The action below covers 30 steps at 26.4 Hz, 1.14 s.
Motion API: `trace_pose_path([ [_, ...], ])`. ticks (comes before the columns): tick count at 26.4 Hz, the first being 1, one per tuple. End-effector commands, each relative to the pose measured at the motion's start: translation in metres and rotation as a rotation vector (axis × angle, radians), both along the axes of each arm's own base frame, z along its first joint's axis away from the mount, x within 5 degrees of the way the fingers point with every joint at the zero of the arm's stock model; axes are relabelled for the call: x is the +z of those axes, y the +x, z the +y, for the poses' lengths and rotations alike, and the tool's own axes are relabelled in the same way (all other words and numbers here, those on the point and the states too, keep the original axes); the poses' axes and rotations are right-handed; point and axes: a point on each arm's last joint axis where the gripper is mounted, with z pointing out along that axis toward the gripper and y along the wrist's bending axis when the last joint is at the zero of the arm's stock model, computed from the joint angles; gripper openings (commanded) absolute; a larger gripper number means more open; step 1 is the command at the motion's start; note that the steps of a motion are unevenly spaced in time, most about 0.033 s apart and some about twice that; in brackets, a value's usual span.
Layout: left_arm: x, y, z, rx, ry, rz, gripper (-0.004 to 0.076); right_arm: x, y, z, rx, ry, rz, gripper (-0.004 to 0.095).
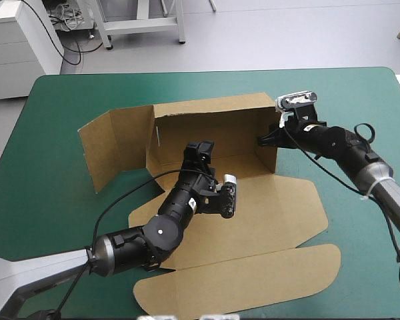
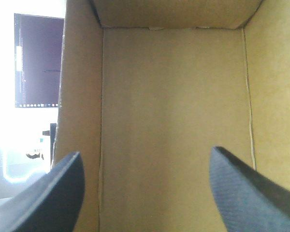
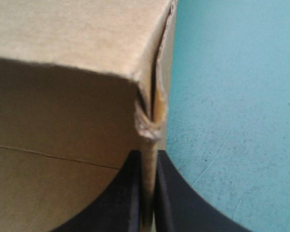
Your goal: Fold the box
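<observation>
box [image 1: 217, 130] in middle of counter [image 1: 47, 200] looks about half formed: far and right walls up, left flap splayed, lid flat; right jaws pinching right wall's edge, left jaws spread inside, tucking remains

The box [image 1: 207, 130] was matt brown board, smooth-faced but frayed at the corner in the right tool [image 3: 146, 159]. Its black fingers [image 3: 183, 203] looked matt; the teal-green surface [image 3: 232, 96] beside it was finely grainy.
</observation>
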Motion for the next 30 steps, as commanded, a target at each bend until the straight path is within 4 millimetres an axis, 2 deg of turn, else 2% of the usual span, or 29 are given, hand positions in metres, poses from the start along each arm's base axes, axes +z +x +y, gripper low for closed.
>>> trace_pose_path([
  [1,0.020,-0.001,0.004,0.020,-0.044,-0.065,0.0512,0.027,0.012,-0.005,-0.031,-0.011,-0.081,-0.0019],
  [10,0.020,-0.001,0.003,0.015,-0.044,-0.063,0.0503,0.041,0.027,-0.003,-0.036,-0.020,-0.074,-0.0019],
  [11,0.020,-0.001,0.003,0.014,-0.042,-0.063,0.0467,0.042,0.027,-0.003,-0.036,-0.020,-0.076,-0.0020],
  [13,0.020,-0.002,0.003,0.004,-0.042,-0.060,0.0309,0.041,0.026,-0.003,-0.032,-0.021,-0.067,-0.0020],
  [14,0.020,-0.002,0.002,-0.001,-0.042,-0.057,0.0144,0.040,0.026,-0.003,-0.029,-0.022,-0.060,-0.0019],
  [15,0.020,-0.002,0.002,-0.007,-0.039,-0.057,0.0017,0.040,0.025,-0.003,-0.026,-0.023,-0.053,-0.0020],
  [19,0.031,0.001,0.001,0.012,-0.019,-0.056,0.0018,0.039,0.025,-0.003,-0.021,-0.026,-0.041,-0.0020],
  [23,0.063,0.011,0.002,0.081,-0.074,0.101,0.0018,0.039,0.025,-0.003,-0.020,-0.027,-0.040,-0.0020],
  [24,0.085,0.020,0.007,0.097,-0.106,0.196,0.0018,0.039,0.025,-0.003,-0.020,-0.027,-0.040,-0.0020],
  [25,0.097,0.025,0.013,0.106,-0.109,0.248,0.0018,0.039,0.025,-0.003,-0.020,-0.027,-0.040,-0.0019],
  [27,0.130,0.037,0.036,0.137,-0.142,0.413,0.0018,0.039,0.025,-0.003,-0.023,-0.022,-0.038,-0.0020],
  [28,0.152,0.046,0.057,0.195,-0.218,0.489,0.0014,0.039,0.025,-0.003,-0.027,-0.016,-0.035,-0.0020],
  [29,0.164,0.051,0.070,0.236,-0.270,0.513,0.0009,0.039,0.025,-0.003,-0.028,-0.015,-0.035,-0.0020],
  [30,0.182,0.060,0.098,0.320,-0.352,0.540,-0.0001,0.039,0.025,-0.003,-0.033,-0.008,-0.032,-0.0020],
])
